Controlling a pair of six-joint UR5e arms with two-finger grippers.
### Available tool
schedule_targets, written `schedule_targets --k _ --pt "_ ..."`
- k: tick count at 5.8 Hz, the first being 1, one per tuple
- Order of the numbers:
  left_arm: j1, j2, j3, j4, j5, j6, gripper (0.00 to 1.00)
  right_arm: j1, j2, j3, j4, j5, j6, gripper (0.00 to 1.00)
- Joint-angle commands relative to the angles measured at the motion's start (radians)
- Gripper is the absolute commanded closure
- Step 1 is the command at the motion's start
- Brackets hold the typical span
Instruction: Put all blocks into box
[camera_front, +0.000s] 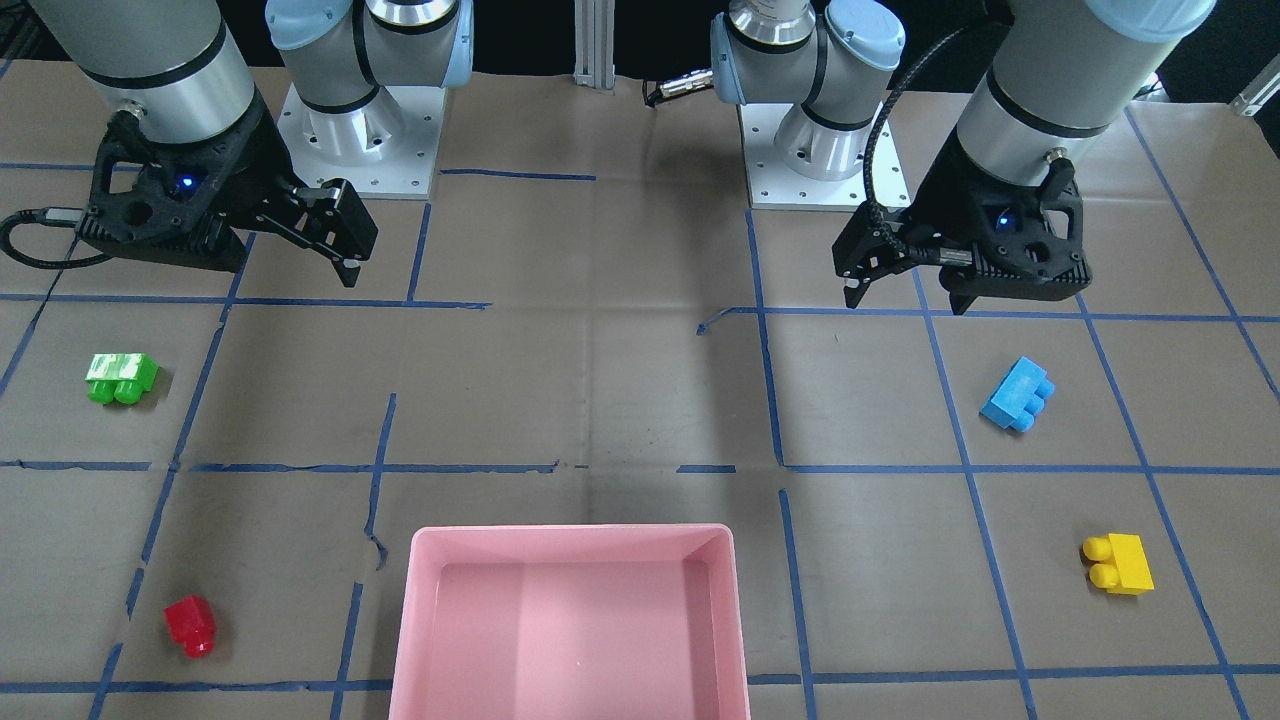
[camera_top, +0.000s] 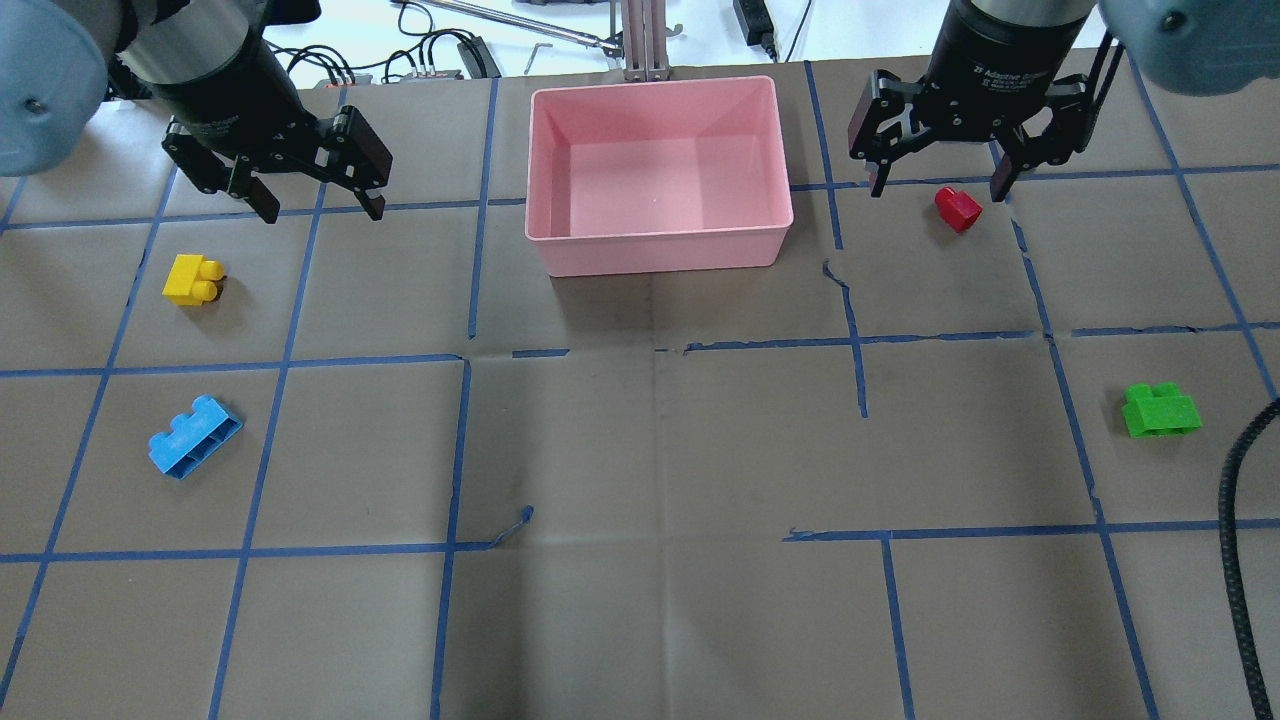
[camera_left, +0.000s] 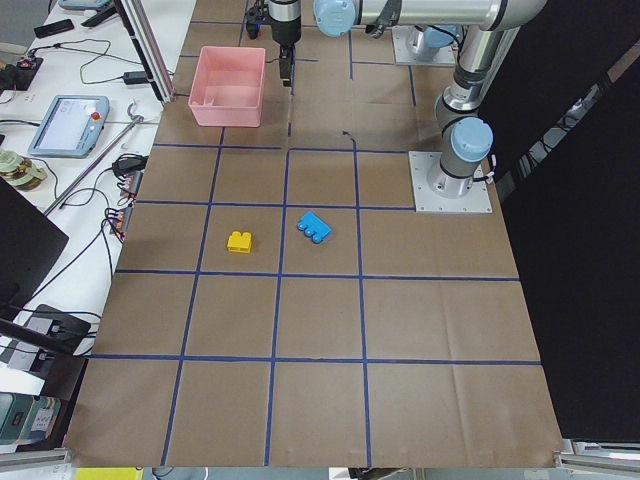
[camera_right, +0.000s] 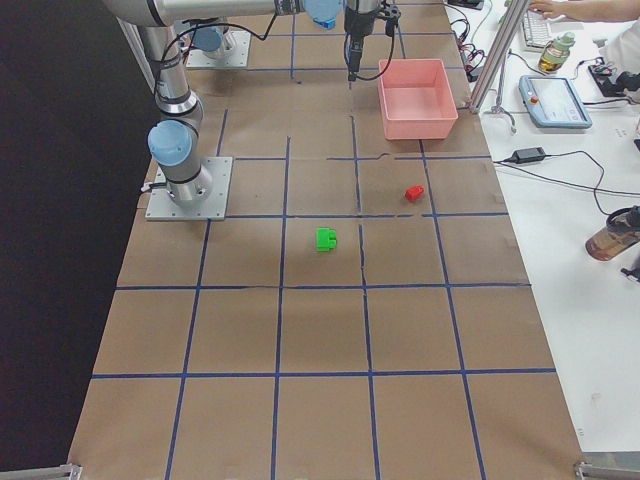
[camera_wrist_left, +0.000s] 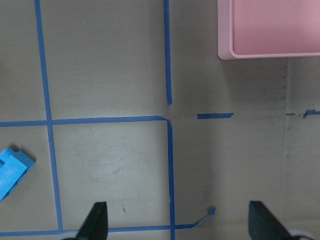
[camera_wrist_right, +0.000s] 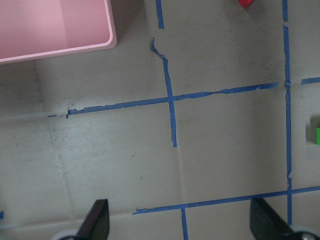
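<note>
- Hanging high over the bench (camera_top: 660, 620), the left end effector (camera_top: 322, 208) has its fingers spread wide. Nothing is between them, and its wrist view shows only bare paper under the tips.
- The right end effector (camera_wrist_right: 180, 220) is likewise spread and empty, and it too is raised well clear of the surface.
- From the left end effector, the blue block (camera_top: 195, 437) lies off to the robot's left, at the very edge of the wrist view. Its long axis runs on a slant, the far end angled inward toward the box side. I judge the wrist must turn so the fingers can close across the short width.
- The yellow block (camera_top: 193, 279) lies on the same side, farther from the robot than the blue block and outside the left wrist view. The left arm is the nearer one for both.
- From the right end effector, the red block (camera_top: 957, 208) lies ahead and to the robot's right, beside the box but apart from it.
- The green block (camera_top: 1160, 410) lies further right and nearer the robot. The right arm is the nearer one for these two.
- The box (camera_top: 660, 252) sits at the far middle of the bench, between the two pairs of blocks. It is empty and all four blocks lie outside it, so no block has been placed yet.
</note>
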Motion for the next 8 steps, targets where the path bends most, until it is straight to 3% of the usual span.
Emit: schedule_targets --k 1,3,5,6,8 --pt "0.096 0.005 -0.008 -0.016 0.001 0.062 0.00 0.001 0.000 0.003 0.000 0.004 0.000 0.00" --pt "0.250 0.007 -0.087 -0.001 0.003 0.414 0.01 0.002 -0.003 0.006 0.000 0.007 0.001 0.00" --pt "0.386 -0.016 -0.173 0.093 0.018 0.762 0.03 0.001 -0.002 0.006 -0.006 0.007 0.001 0.00" --pt "0.428 -0.019 -0.233 0.183 0.091 0.832 0.03 -0.001 -0.002 0.006 -0.006 0.005 0.000 0.00" --pt "0.514 -0.038 -0.403 0.426 0.090 1.071 0.03 -0.083 0.002 0.005 -0.023 -0.006 -0.151 0.00"
